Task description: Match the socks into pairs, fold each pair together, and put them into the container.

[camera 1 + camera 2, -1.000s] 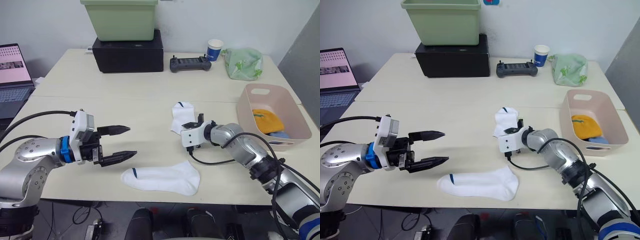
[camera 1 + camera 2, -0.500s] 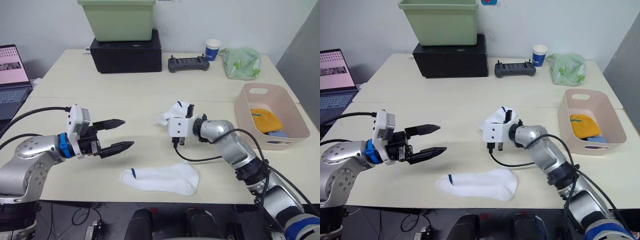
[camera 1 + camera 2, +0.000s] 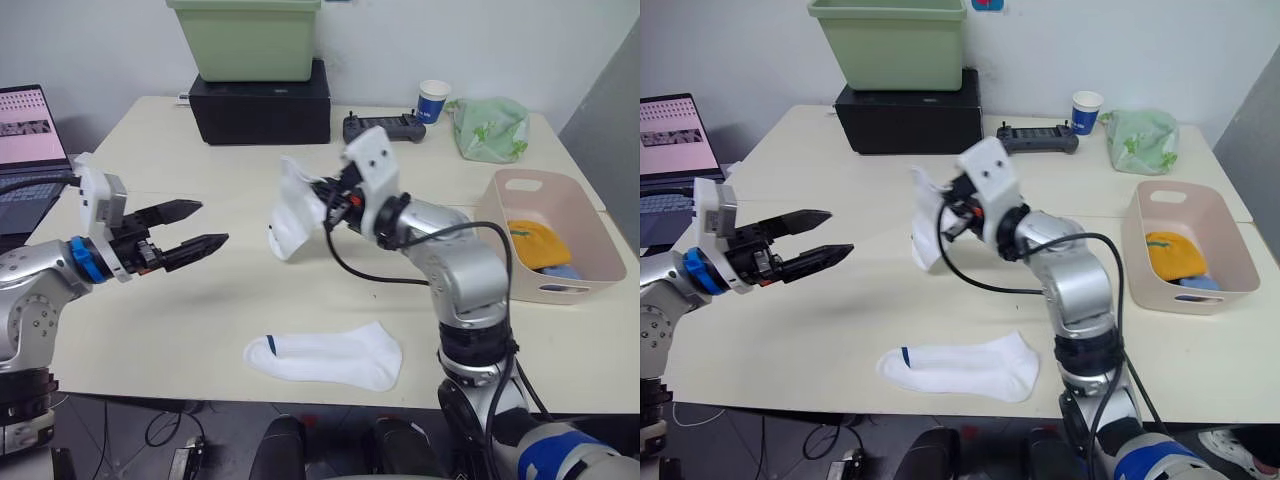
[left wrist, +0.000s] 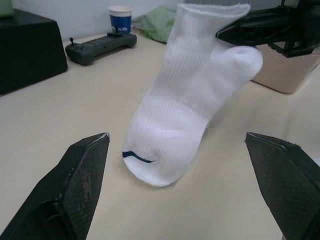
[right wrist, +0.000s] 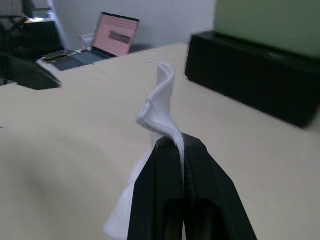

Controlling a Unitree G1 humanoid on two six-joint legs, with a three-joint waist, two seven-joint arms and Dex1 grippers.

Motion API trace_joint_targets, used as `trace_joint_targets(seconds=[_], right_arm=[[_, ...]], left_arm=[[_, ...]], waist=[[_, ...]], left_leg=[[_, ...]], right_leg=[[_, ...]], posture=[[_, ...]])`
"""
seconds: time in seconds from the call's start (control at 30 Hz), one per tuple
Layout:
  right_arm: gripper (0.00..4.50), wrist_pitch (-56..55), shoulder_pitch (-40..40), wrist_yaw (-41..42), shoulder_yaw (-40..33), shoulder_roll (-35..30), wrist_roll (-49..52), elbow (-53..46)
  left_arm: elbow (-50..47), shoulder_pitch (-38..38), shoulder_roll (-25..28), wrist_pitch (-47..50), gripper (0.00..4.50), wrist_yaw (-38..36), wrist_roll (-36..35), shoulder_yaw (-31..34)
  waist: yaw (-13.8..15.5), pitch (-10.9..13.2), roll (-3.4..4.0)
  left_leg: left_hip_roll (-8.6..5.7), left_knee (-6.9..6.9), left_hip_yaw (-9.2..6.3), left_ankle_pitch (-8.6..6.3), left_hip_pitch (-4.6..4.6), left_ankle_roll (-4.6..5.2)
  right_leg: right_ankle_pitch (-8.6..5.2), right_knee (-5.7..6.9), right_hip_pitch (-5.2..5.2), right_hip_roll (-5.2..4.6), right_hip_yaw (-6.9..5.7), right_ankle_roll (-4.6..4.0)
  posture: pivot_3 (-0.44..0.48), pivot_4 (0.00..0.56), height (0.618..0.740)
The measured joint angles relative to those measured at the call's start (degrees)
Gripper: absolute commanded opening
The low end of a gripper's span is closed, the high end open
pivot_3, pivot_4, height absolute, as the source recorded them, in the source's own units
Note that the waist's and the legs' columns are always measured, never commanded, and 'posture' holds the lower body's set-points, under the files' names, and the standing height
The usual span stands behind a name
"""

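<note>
Your right end effector (image 5: 172,150) is clamped shut on a white ribbed fabric sock with a dark toe stripe (image 3: 290,212), pinching it near the cuff so the sock hangs with its toe touching or just above the pale beige worktop (image 3: 250,290). Take that hanging sock as your landmark. Nearest you, in front of the landmark, the second white sock with a dark stripe (image 3: 325,357) lies flat on the worktop, close to the front edge, its toe pointing to your left. Level with the landmark and off to its left, your left end effector (image 3: 195,228) hovers above the worktop with its two black fingers (image 4: 82,180) spread wide and nothing between them; they point toward the hanging sock, which sits in the gap between them in the left wrist view, apart from both.

To the right of the landmark, at the worktop's right edge, you have the pale pink rectangular plastic basket (image 3: 515,215), with a mustard-orange sock (image 3: 532,240) and a light blue sock (image 3: 560,270) lying inside it. Behind the landmark sits a black handheld controller (image 3: 385,125), and beyond that to the right a blue-and-white paper cup (image 3: 432,100) and a pale green printed cloth bag (image 3: 488,127). Behind and a little left stands a black box (image 3: 260,100) with a green plastic bin (image 3: 245,38) on top. Far left, an open laptop (image 3: 30,125) rests on the worktop's edge.
</note>
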Motion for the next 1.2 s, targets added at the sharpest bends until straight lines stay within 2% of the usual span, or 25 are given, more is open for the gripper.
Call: trace_joint_targets(seconds=[0.1, 0.3, 0.43, 0.67, 0.73, 0.83, 1.0, 1.2], right_arm=[[0.03, 3.24, 4.50, -3.03, -2.86, -2.56, 0.94, 0.17], [0.03, 0.35, 10.08, -5.60, -3.30, -8.96, 1.20, 1.23], [0.03, -0.40, 13.23, -6.70, -1.70, -8.89, 2.67, 1.08], [0.03, -0.95, 13.53, -9.02, -0.16, -8.10, 5.41, 0.03], [0.03, -0.95, 13.60, -9.57, -0.21, -7.99, 5.81, 0.03], [0.00, -0.94, 13.60, -10.48, 0.09, -7.78, 6.77, 0.03], [0.00, -0.93, 13.90, -11.66, -0.03, -8.07, 7.89, -0.01], [0.00, -0.95, 15.40, -12.76, 0.24, -8.07, 8.93, -0.55]], left_arm=[[0.09, -0.75, -1.37, 0.65, 4.50, 0.88, 1.06, -2.51], [2.09, -3.63, -4.09, 1.46, 4.50, 2.97, 5.80, -10.42], [6.32, -6.95, -8.77, 4.64, 4.50, 8.35, 9.00, -14.02], [13.60, -14.05, -17.74, 5.75, 4.50, 14.17, 12.94, -17.16], [18.28, -17.23, -20.20, 5.90, 4.50, 14.91, 14.60, -18.73], [25.56, -21.10, -21.98, 5.38, 3.92, 13.92, 18.04, -22.82], [33.14, -25.74, -24.35, 1.31, 2.34, 12.29, 22.46, -24.95], [36.74, -27.16, -26.17, -1.34, 0.48, 11.56, 24.35, -24.74]], waist=[[-0.24, 0.03, 0.04], [-0.57, 0.03, 0.04], [-1.01, 0.03, 0.04], [-1.12, 0.03, 0.04], [-1.02, 0.03, 0.04], [-0.98, 0.02, 0.04], [-0.54, 0.02, 0.04], [-0.10, 0.02, 0.04]], left_leg=[[-0.01, -0.02, 0.09, 0.00, -0.02, 0.00], [-0.03, -0.05, 0.14, -0.01, -0.02, 0.02], [-0.03, -0.04, 0.11, -0.01, -0.02, 0.02], [-0.04, 0.00, 0.10, 0.00, -0.04, 0.01], [-0.07, 0.01, 0.11, 0.00, -0.05, 0.01], [-0.12, 0.02, 0.13, 0.00, -0.05, 0.01], [-0.11, 0.02, 0.16, 0.00, -0.05, 0.01], [-0.09, 0.02, 0.16, 0.00, -0.09, 0.01]], right_leg=[[0.00, 0.05, -0.09, 0.01, 0.06, 0.00], [0.00, 0.04, -0.10, 0.29, 0.15, 0.01], [0.00, 0.06, -0.12, 0.45, 0.14, 0.00], [0.01, 0.06, -0.09, 0.44, 0.14, 0.01], [0.01, 0.07, -0.07, 0.44, 0.10, 0.01], [0.01, 0.06, -0.09, 0.45, 0.10, 0.01], [0.01, 0.05, -0.05, 0.45, 0.09, 0.01], [0.00, -0.01, -0.04, 0.43, 0.11, 0.03]], posture=[[0.000, 0.150, 0.735], [0.000, 0.150, 0.735], [0.000, 0.150, 0.735], [0.000, 0.150, 0.735], [0.000, 0.150, 0.735], [0.000, 0.150, 0.735], [0.000, 0.150, 0.735], [0.000, 0.150, 0.735]])
